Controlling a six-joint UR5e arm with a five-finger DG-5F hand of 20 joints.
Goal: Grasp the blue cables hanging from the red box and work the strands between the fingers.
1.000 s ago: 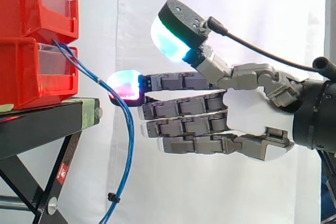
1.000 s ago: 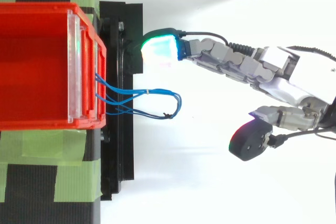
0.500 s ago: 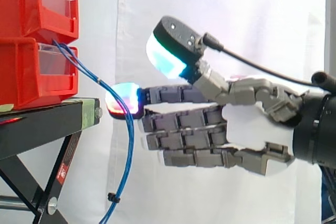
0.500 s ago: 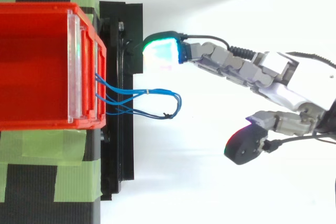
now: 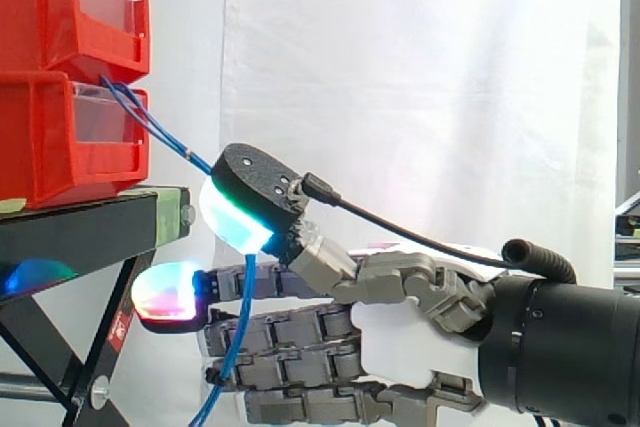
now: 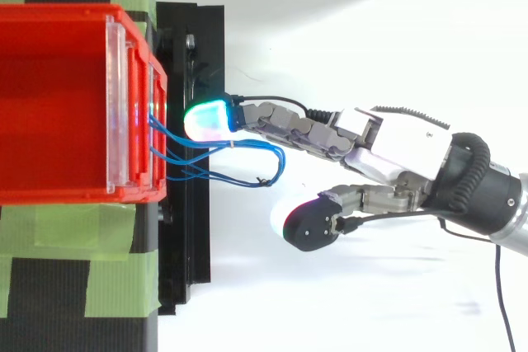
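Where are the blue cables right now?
In the side view, the blue cables hang from the lower red bin at left, past the black stand's edge, dropping between thumb and fingers of the hand.

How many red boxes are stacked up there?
2. The upper red box sits on top. The lower red box is right under it on the black stand, with the blue cables hanging out. More could be hidden past the edge.

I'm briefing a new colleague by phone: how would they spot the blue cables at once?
Start at the stacked red bins on the black stand before the white curtain. From the top of the lower bin, at its front, thin blue cables arc out and droop below the stand's edge. Nothing else there is blue and thread-thin.
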